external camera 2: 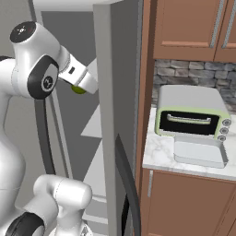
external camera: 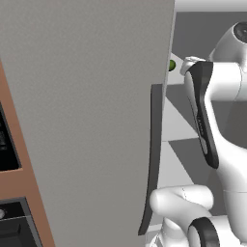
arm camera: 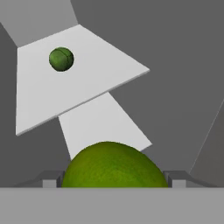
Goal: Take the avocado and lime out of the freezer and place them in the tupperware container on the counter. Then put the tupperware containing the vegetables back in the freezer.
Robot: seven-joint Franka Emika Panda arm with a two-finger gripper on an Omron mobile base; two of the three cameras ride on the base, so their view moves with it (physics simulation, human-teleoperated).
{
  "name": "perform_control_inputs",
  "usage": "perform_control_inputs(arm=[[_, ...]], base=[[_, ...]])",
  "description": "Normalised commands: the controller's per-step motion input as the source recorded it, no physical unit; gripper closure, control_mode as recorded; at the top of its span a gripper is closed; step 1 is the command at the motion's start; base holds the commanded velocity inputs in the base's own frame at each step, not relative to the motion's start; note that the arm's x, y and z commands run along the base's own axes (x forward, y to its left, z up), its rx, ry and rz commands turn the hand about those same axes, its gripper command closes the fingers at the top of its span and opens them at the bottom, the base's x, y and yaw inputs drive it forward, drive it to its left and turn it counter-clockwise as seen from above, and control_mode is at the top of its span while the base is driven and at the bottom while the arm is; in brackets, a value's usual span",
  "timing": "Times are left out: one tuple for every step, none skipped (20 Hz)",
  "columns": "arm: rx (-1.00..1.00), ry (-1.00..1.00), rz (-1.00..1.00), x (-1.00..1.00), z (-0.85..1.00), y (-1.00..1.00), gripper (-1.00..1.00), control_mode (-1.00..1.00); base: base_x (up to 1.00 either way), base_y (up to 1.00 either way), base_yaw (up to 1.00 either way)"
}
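Observation:
My gripper (arm camera: 113,181) reaches into the open freezer (external camera 2: 73,133) and is shut on the lime (arm camera: 113,165). This bright yellow-green ball spans the gap from one fingertip to the other. The lime (external camera 2: 78,89) hangs under my hand, clear of the white shelves. The darker avocado (arm camera: 61,59) rests alone on a white shelf (arm camera: 100,78) further in. The pale tupperware container (external camera 2: 200,151) sits open on the white counter (external camera 2: 159,154), in front of the toaster oven.
The grey freezer door (external camera: 87,120), with its long dark handle (external camera: 155,154), stands open close on my left. A grey-and-green toaster oven (external camera 2: 191,113) sits behind the container. Brown cabinets (external camera 2: 184,27) hang above the counter, and a black oven (external camera: 7,144) is at far left.

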Motion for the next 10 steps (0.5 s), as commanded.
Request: perform_control_inputs(arm=[[0.00,0.05,0.03,-0.11,-0.36,0.31,1.00,-1.00],[0.00,0.06,0.03,-0.09,-0.34,0.26,1.00,-1.00],[0.00,0.05,0.03,-0.08,-0.31,0.19,1.00,-1.00],[0.00,0.05,0.03,-0.07,-0.30,0.14,1.00,-1.00],[0.00,0.04,0.03,-0.06,-0.25,0.09,1.00,-1.00],[0.00,0.04,0.03,-0.05,-0.23,0.06,1.00,-1.00],[0.00,0.05,0.03,-0.03,-0.25,0.04,1.00,-1.00],[0.00,0.08,0.03,0.00,-0.27,0.01,1.00,-1.00],[0.00,0.08,0.03,0.00,-0.26,0.00,1.00,-1.00],[0.01,0.10,0.03,0.00,-0.24,0.00,1.00,-1.00]], base=[[0.00,0.00,0.00],[0.00,0.00,0.00],[0.00,0.00,0.00],[0.00,0.00,0.00],[0.00,0.00,0.00],[0.00,0.00,0.00],[0.00,0.00,0.00],[0.00,0.00,0.00],[0.00,0.00,0.00],[0.00,0.00,0.00]])
